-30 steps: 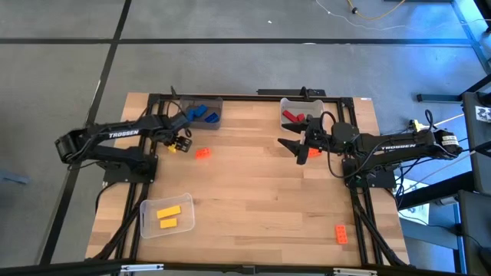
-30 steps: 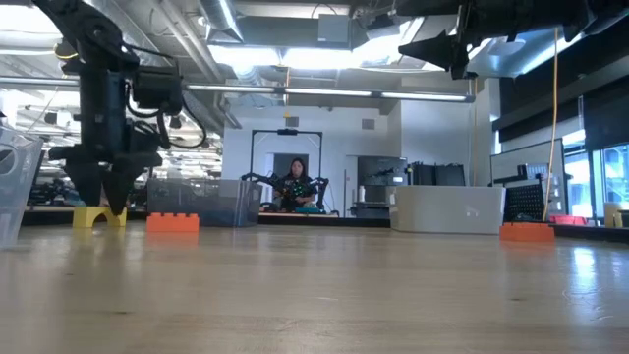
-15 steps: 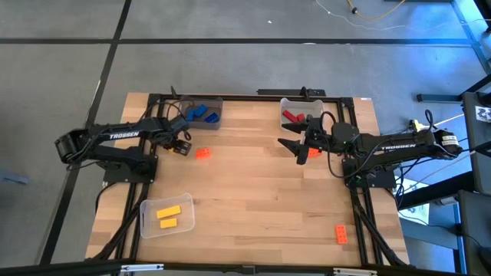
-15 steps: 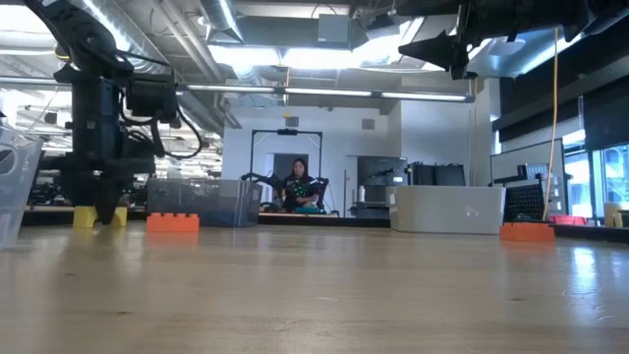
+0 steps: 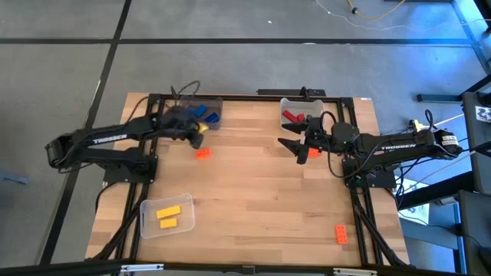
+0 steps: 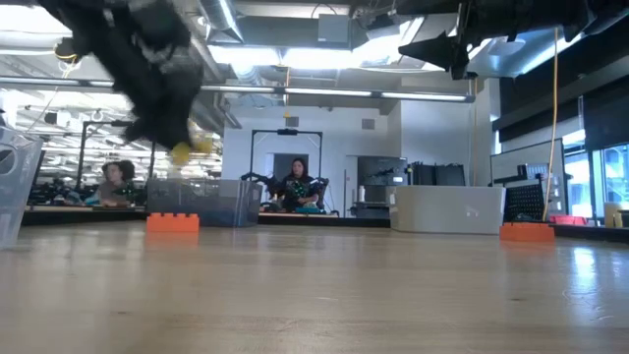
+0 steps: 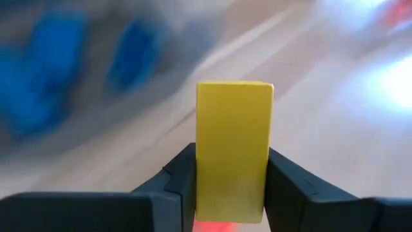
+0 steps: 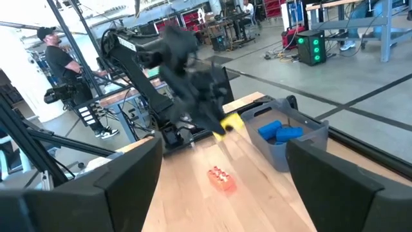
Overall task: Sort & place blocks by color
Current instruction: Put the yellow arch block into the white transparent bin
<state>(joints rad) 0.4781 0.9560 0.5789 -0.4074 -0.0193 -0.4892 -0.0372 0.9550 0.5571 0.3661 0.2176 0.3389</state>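
One yellow block (image 7: 233, 151) clamped in left hand (image 5: 196, 127), raised off table; right hand (image 5: 295, 147) spread open, empty.

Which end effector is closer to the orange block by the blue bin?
Left. The left end effector, gripping a yellow block, is just above the orange block near the blue bin; the right end effector hovers open farther across the table.

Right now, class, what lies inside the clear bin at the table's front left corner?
Two yellow blocks lie inside the clear bin, side by side on its floor. Nothing covers them from above; whether anything smaller hides beneath them cannot be seen.
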